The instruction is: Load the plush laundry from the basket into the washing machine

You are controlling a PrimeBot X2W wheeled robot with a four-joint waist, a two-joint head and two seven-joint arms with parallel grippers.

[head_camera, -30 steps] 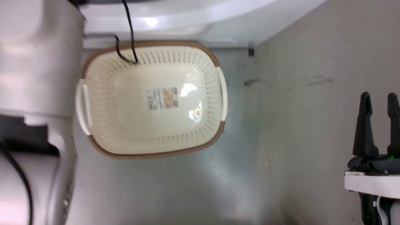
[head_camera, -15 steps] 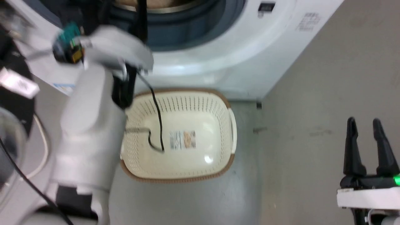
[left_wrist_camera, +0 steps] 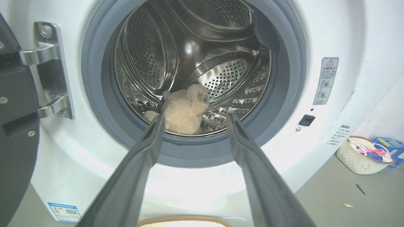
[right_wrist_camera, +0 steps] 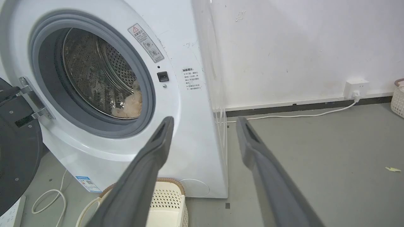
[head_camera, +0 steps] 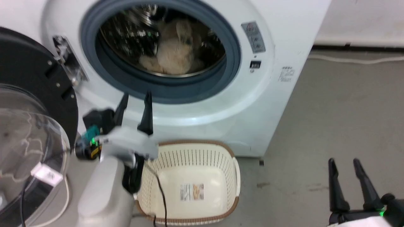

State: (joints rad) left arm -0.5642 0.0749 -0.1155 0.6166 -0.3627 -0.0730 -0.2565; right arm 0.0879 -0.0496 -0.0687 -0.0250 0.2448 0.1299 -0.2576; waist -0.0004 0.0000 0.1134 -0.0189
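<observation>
The plush laundry (left_wrist_camera: 184,110) lies on the drum (left_wrist_camera: 148,56) floor inside the washing machine (head_camera: 277,47), above the empty basket (head_camera: 232,157); left pincer (head_camera: 136,94) and right pincer (head_camera: 344,161) both stand open and empty, so withdraw the left pincer straight back, clear of the grey gasket (left_wrist_camera: 94,94).

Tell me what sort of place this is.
Probably a laundry area, perhaps a test room: a white front-loading washing machine with a plush toy in its drum, a perforated laundry basket before it, bare grey floor.
</observation>
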